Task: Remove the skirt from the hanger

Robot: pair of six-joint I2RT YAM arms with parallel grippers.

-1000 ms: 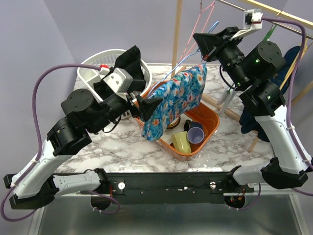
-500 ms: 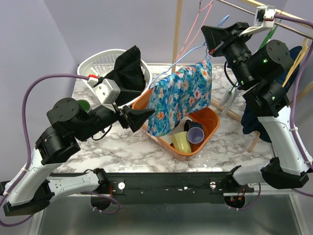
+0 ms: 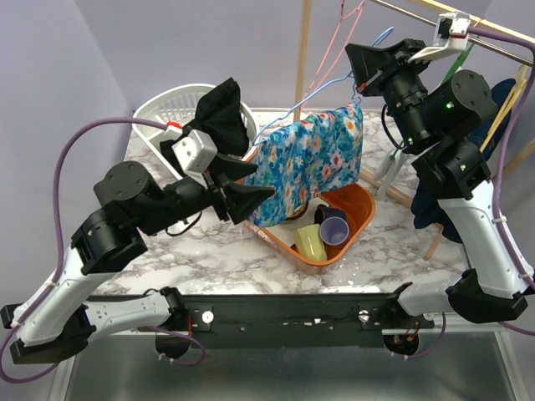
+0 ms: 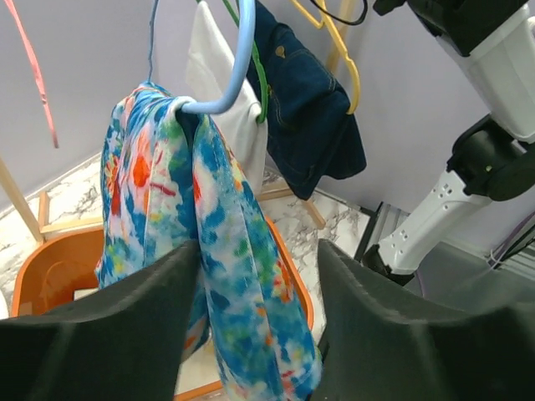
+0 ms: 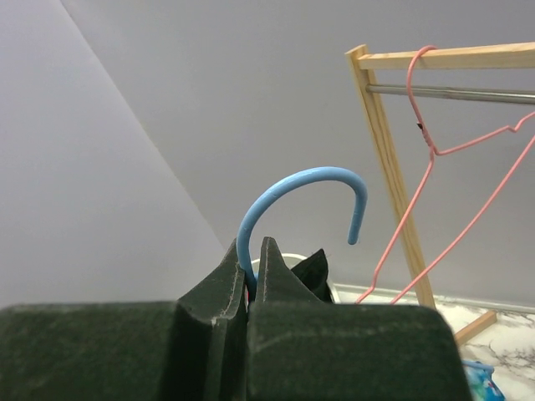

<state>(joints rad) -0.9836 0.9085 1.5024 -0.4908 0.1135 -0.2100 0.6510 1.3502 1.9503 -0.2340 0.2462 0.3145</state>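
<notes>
The skirt (image 3: 309, 167) is blue floral cloth draped over a blue hanger (image 3: 318, 93), hanging above the orange tub. My right gripper (image 3: 361, 77) is shut on the hanger's neck just below the hook (image 5: 301, 188), holding it up in the air; the right wrist view shows the jaws (image 5: 253, 263) pinched on the blue wire. My left gripper (image 3: 255, 194) is open at the skirt's lower left edge. In the left wrist view the skirt (image 4: 226, 276) hangs between the spread jaws (image 4: 255, 276), with the left finger (image 4: 100, 334) against the cloth.
An orange tub (image 3: 358, 199) below holds a yellow-green cup (image 3: 309, 242) and a purple cup (image 3: 334, 225). A white basket (image 3: 163, 113) with a black garment (image 3: 221, 113) stands at back left. A wooden rack (image 3: 481, 25) carries a pink hanger (image 3: 334, 42) and denim (image 4: 309, 109).
My right gripper lifted the hanger and skirt a little, then held still. My left arm dipped and pulled back, then came forward again to the skirt's lower edge.
</notes>
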